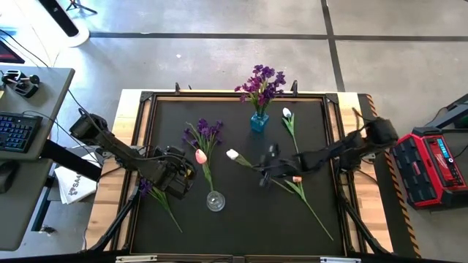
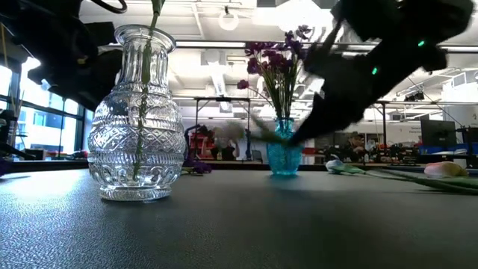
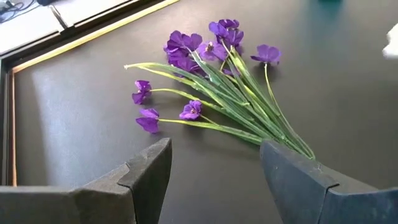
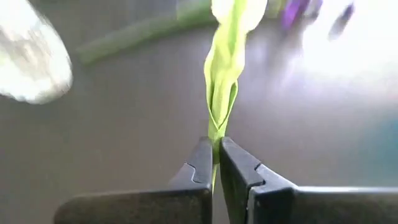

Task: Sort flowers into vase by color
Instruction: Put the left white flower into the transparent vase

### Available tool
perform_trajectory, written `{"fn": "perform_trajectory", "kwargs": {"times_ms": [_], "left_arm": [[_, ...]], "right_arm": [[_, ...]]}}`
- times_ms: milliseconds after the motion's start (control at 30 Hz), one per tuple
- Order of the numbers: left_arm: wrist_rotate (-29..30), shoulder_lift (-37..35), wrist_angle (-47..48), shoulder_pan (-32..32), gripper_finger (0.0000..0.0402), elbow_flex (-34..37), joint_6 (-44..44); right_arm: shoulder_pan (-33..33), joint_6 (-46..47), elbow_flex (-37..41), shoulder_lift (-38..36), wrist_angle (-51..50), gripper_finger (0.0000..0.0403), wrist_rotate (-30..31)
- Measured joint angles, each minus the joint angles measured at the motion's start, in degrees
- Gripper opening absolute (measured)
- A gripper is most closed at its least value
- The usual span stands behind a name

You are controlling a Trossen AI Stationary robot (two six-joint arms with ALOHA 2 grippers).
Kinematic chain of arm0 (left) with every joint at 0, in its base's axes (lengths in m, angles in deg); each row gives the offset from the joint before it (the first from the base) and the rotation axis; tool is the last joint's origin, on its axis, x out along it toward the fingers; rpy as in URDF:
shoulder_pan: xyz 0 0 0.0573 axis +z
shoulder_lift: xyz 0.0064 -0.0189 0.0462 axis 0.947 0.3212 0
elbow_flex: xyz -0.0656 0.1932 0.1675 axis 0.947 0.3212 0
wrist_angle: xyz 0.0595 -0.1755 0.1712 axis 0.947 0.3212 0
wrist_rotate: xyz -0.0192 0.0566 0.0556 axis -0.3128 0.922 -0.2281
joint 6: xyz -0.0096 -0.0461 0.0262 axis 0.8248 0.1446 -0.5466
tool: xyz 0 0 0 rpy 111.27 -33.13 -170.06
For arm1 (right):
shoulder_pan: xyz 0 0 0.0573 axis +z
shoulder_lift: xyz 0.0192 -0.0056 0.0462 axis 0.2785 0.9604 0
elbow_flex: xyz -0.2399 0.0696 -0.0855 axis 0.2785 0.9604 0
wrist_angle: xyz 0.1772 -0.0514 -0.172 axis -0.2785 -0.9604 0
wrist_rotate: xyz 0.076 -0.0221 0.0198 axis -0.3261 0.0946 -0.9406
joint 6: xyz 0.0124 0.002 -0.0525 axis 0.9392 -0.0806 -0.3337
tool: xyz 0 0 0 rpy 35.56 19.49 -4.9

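In wrist view, right pincer (image 4: 215, 163) pinching leaf (image 4: 224, 81)

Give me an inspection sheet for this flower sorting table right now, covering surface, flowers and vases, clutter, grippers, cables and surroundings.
Surface: black mat in a wooden frame.
Job's things: blue vase holds purple sprigs; clear glass vase holds a pink tulip; loose purple sprig, white tulip, second pink tulip and another purple sprig lie on the mat; second white tulip is in the right gripper.
Clutter: nothing seen.
Grippers: left gripper open, near the loose purple sprig; right gripper shut on a green stem, mid-table.
Cables: nothing seen on the mat.
Surroundings: keyboard on a desk at left, red case at right, concrete floor.
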Motion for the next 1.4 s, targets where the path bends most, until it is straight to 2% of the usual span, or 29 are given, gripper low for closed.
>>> {"fn": "perform_trajectory", "kwargs": {"times_ms": [100, 200, 267, 367, 500, 567, 667, 900, 1133, 1400], "left_arm": [[-0.28, -0.02, 0.06, -0.96, 0.0234, 0.00, -1.85], [-2.65, -0.36, 0.53, -3.23, 0.0234, 0.00, -3.75], [-2.73, -0.98, 0.54, -4.90, 0.0234, -0.01, -3.80], [-0.56, -1.57, 0.13, -7.72, 0.0234, -0.01, -3.05], [3.59, -1.62, -1.29, -11.11, 0.0234, -0.04, -4.73], [3.67, -1.62, -1.97, -12.13, 0.0234, -0.04, -6.17], [3.70, -1.62, -2.08, -13.02, 0.0234, -0.05, -6.43], [4.06, -1.55, -2.70, -13.11, 0.0234, -0.05, -6.46], [4.11, -1.55, -2.73, -13.11, 0.0234, -0.04, -6.49], [4.23, -1.51, -3.27, -13.11, 0.0234, -0.04, -7.98]], "right_arm": [[1.36, -3.08, 4.41, -5.04, 8.12, 0.0000, 5.49], [2.26, -10.10, 9.51, -9.84, 24.33, 0.0000, 4.31], [2.39, -15.29, 12.64, -11.99, 39.15, 0.0000, -1.58], [2.26, -21.94, 15.51, -12.30, 57.83, 0.0000, -14.24], [2.32, -28.15, 14.00, -9.38, 72.44, 0.0000, -27.06], [2.31, -28.43, 11.60, -6.94, 74.51, 0.0000, -30.53], [2.28, -28.55, 5.21, -2.48, 74.49, 0.0000, -32.48], [2.01, -29.76, -12.70, 10.93, 74.64, 0.0000, -40.32], [0.20, -26.41, -26.06, 20.93, 74.64, 0.0000, -41.53], [-2.22, -19.96, -35.20, 30.10, 74.60, 0.0000, -41.45]]}}
